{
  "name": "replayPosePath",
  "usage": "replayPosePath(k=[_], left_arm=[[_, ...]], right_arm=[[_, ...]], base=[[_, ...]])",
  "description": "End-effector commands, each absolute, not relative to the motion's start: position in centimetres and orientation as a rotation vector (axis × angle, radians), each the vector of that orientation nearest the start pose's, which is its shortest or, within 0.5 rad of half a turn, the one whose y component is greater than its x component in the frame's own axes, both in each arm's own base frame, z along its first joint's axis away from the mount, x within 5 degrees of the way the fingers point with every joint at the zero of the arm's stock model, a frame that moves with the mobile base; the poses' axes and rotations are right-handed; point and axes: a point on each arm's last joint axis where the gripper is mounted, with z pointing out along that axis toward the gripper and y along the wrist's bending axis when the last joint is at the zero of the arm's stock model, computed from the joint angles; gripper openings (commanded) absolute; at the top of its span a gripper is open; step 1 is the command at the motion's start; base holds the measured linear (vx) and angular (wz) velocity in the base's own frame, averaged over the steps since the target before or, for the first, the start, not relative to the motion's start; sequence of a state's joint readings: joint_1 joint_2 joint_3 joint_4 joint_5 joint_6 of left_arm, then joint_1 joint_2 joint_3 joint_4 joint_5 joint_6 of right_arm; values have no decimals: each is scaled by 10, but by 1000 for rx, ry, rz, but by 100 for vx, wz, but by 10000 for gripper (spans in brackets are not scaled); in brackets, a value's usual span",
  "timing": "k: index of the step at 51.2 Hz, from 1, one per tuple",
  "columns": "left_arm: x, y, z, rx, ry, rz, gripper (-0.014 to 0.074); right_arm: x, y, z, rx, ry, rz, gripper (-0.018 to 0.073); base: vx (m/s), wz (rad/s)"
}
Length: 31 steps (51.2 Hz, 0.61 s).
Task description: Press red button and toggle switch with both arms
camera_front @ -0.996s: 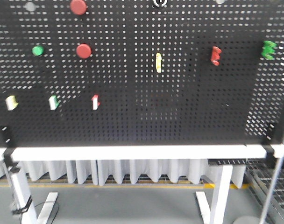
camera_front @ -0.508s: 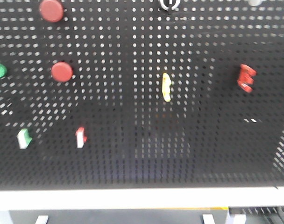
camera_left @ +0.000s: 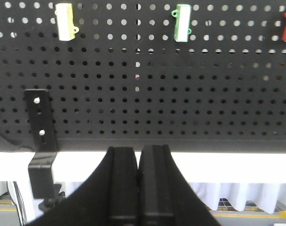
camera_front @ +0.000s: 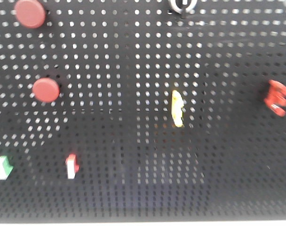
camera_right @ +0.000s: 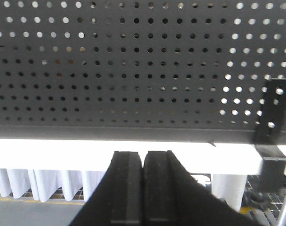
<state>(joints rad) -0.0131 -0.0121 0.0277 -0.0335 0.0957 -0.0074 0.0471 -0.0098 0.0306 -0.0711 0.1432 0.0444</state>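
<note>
Nearer has the black perforated pegboard [camera_front: 133, 108] been brought. The left black two-jaw gripper [camera_left: 138, 155] and right black two-jaw gripper [camera_right: 143, 157] are held closed and empty. The lower round red plastic button [camera_front: 45, 90] is best pressed squarely.

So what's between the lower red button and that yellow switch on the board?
Nothing but bare pegboard. In the front view, the lower red button and the yellow switch have only empty holes between them.

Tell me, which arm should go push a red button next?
Probably the left. The red buttons sit left on the pegboard, and the left gripper faces that end, below the small switches. The right gripper faces the right-end bracket.
</note>
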Motion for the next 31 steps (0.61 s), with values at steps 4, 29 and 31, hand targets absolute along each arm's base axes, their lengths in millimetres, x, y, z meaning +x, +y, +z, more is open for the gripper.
replayPosePath(k=[4, 29, 31], left_arm=[[57, -1, 193, -27, 1528, -49, 2], [57, -1, 193, -27, 1528, -49, 2], [57, -1, 193, -27, 1528, -49, 2]], right_arm=[[56, 2, 194, -58, 1565, 5, -3], [56, 2, 194, -58, 1565, 5, -3], [56, 2, 194, -58, 1565, 5, -3]], base=[[11, 1], [7, 1], [3, 0]])
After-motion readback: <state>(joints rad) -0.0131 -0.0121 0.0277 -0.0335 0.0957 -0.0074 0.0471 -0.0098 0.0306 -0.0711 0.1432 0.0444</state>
